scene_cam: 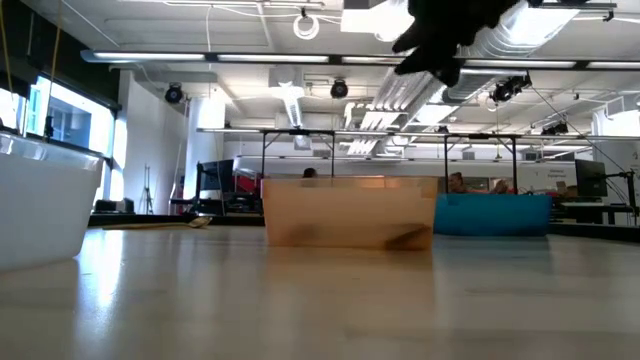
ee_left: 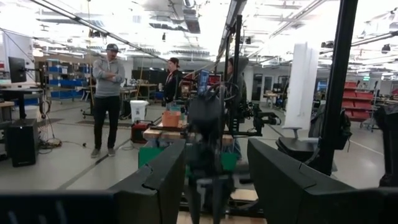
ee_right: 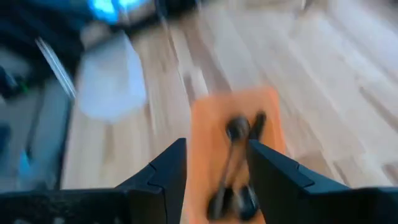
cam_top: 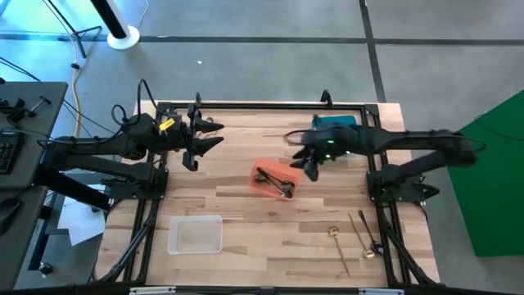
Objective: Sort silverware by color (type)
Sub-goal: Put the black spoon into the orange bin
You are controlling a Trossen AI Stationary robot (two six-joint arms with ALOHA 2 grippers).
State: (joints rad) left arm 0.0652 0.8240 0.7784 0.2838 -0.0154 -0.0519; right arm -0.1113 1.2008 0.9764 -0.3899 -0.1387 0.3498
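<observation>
Right gripper [cam_top: 309, 164] hangs above the table just beyond the far right corner of the orange bin [cam_top: 262, 188], fingers parted a moderate gap and nothing between them in the right wrist view, where both fingers [ee_right: 163, 174] frame the bin below; reads as an empty gripper over the bin, which makes sense since the dark pieces belong there. Black silverware [cam_top: 277, 182] lies inside the orange bin, a few dark utensils crossed over each other, exact count unclear. Teal bin [cam_top: 334, 121] sits at the far edge of the table, right of centre, contents not visible, likely reserved for another colour. Clear white bin [cam_top: 195, 234] sits near-left, looks to hold nothing, probably for the third colour. Unsorted pieces are at the near right corner: a gold spoon [cam_top: 338, 243] lying lengthwise and, just right of it, more thin utensils [cam_top: 368, 235], one gold and one darker or silver, hard to separate. They sit on the right arm's side, so that arm is the natural one to fetch them. Left gripper [cam_top: 196, 141] is parked at the far left of the table, raised and pointing level across toward the right, fingers [ee_left: 163, 180] held part open with nothing in them; waiting, out of the way of the bins. Judgement: black sorting looks unfinished, the gold and other pieces still to go.
</observation>
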